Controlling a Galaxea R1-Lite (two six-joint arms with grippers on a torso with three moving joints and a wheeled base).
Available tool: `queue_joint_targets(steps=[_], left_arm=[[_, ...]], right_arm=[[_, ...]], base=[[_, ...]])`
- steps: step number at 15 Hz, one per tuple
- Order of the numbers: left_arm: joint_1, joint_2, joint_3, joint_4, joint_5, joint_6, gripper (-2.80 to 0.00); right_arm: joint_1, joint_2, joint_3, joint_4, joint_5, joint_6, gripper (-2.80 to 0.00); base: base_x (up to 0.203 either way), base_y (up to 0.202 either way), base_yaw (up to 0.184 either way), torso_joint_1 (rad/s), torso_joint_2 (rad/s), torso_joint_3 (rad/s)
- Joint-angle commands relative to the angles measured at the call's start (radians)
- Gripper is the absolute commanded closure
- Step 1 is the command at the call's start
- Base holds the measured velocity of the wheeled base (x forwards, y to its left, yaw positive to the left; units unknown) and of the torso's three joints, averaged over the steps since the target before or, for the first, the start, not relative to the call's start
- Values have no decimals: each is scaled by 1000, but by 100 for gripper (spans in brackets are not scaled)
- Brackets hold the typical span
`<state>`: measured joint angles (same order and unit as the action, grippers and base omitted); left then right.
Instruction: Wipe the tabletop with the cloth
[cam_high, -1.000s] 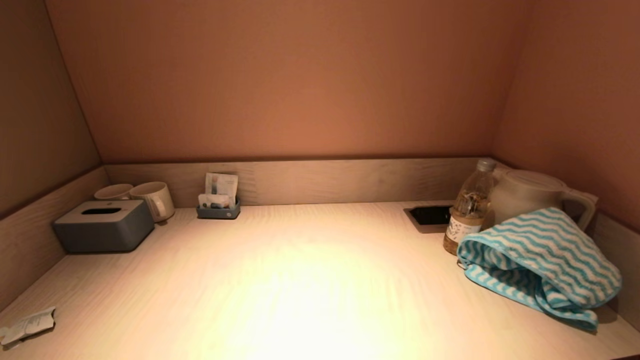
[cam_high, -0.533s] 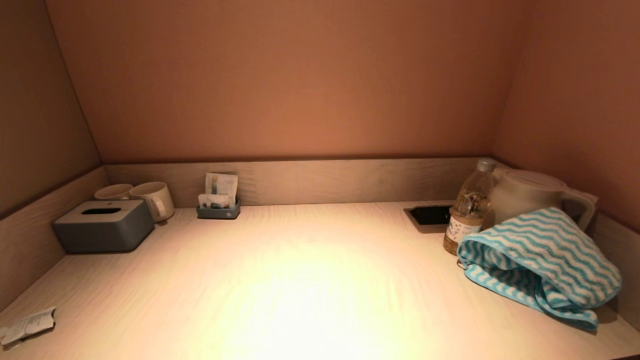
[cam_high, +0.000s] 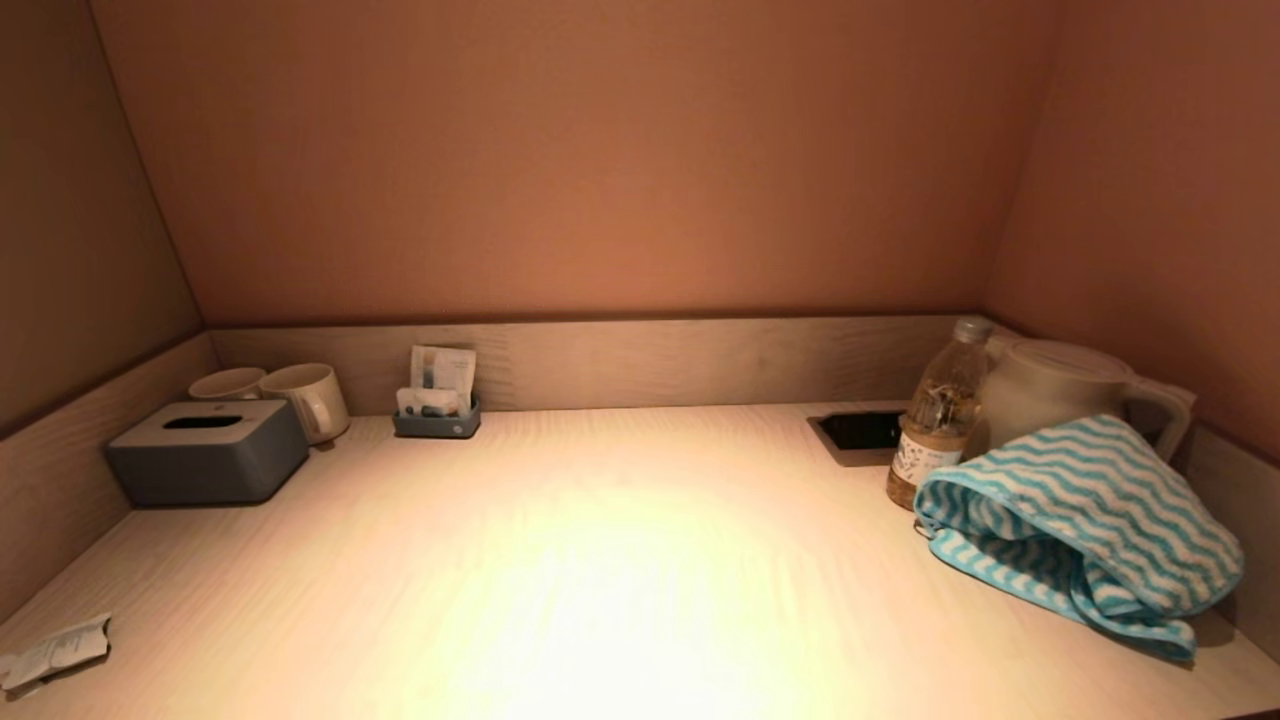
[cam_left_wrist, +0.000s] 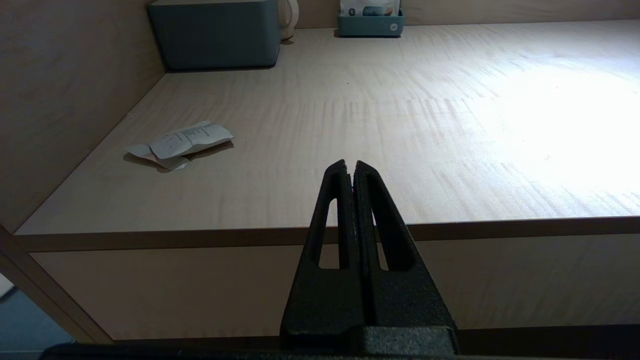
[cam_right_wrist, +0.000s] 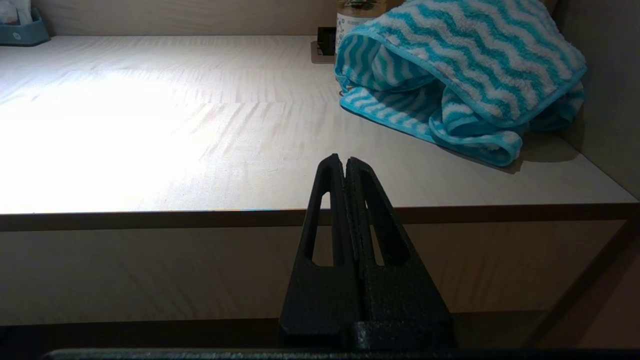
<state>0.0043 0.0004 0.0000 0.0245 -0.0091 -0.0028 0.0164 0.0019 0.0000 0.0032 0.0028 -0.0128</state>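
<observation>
Head view: the pale wooden counter (cam_high: 620, 560) carries a crumpled turquoise-and-white wavy-striped cloth (cam_high: 1080, 520) at far right, beside a clear plastic bottle (cam_high: 935, 420) and a cream kettle (cam_high: 1060, 385); neither arm shows. Nothing has shifted since the earlier frames.

Left wrist view: the left hand (cam_left_wrist: 350, 167), its black fingers pressed together and holding nothing, hangs before the counter's front edge, near a creased white paper slip (cam_left_wrist: 182, 145).

Right wrist view: the right hand (cam_right_wrist: 345, 162), fingers likewise closed and empty, faces the cloth (cam_right_wrist: 460, 75), which lies ahead and towards the right wall, its length running across the counter. The right arm's clearly nearer.
</observation>
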Motion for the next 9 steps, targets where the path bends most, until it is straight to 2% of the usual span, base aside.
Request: queue_joint_targets(steps=[1,9], left_arm=[[0,0,0,0,0,0,0],[0,0,0,0,0,0,0]], right_arm=[[0,0,0,0,0,-1,0],[-1,0,0,-2,0,0,0]], base=[[0,0,0,0,0,0],[0,0,0,0,0,0]])
